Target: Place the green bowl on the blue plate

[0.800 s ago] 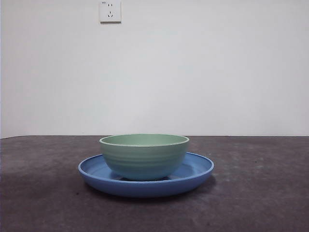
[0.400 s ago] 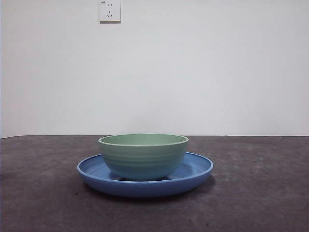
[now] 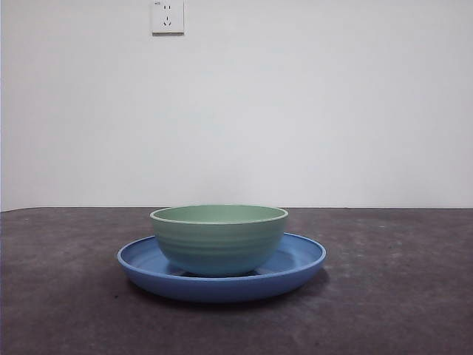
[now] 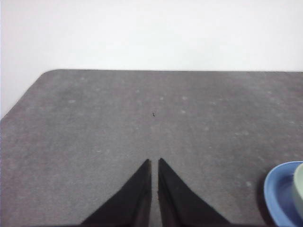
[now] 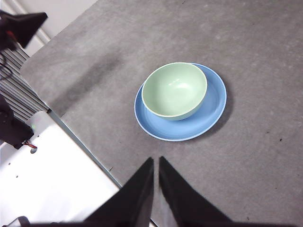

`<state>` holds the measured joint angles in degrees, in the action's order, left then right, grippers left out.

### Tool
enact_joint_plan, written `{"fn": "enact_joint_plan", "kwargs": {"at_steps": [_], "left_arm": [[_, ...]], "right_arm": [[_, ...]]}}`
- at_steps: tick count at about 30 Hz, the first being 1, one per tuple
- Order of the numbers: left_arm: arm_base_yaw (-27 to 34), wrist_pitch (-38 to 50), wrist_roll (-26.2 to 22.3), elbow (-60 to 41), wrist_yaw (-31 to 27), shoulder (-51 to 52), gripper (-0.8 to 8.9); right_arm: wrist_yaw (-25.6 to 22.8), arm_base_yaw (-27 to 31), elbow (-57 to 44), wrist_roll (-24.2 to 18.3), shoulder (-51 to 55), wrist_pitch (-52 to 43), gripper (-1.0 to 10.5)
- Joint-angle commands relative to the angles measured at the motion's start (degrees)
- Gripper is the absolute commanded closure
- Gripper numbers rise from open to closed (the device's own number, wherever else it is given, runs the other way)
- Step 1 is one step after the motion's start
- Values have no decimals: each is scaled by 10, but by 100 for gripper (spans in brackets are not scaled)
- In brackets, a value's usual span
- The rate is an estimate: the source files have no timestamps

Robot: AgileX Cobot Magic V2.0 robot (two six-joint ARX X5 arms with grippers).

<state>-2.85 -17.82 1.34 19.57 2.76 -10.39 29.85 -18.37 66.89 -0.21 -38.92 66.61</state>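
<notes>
The green bowl (image 3: 219,238) stands upright inside the blue plate (image 3: 295,265) at the middle of the dark table. In the right wrist view the bowl (image 5: 174,90) sits on the plate (image 5: 214,106), off-centre toward one rim. My right gripper (image 5: 155,161) is shut and empty, high above the table and well away from the plate. My left gripper (image 4: 154,163) is shut and empty over bare table; an edge of the plate (image 4: 279,191) and a sliver of the bowl (image 4: 299,189) show at that view's corner. Neither arm shows in the front view.
A white wall with a socket (image 3: 168,16) stands behind the table. The right wrist view shows the table's edge, a white base (image 5: 52,175) and black robot parts (image 5: 19,28) beside it.
The bowl and plate appear shifted a hair to the left in the front view; nothing else differs.
</notes>
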Motion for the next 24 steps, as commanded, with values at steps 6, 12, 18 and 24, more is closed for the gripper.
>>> {"fn": "enact_joint_plan", "kwargs": {"at_steps": [6,12,18,24], "left_arm": [[7,37,-8,-122,-10,84,790],[13,41,-22,-163,-18,102,790],[16,42,-22,-179,-19,102,790],[17,45,-23,-179,-18,102,790]], "right_arm": [[2,-3,8,-3,-2,-6,931],[2,-3,8,-3,-2,-6,931],[2,-3,8,-3,-2,-6,931],[2,-3,8,-3,-2,-6,931]]}}
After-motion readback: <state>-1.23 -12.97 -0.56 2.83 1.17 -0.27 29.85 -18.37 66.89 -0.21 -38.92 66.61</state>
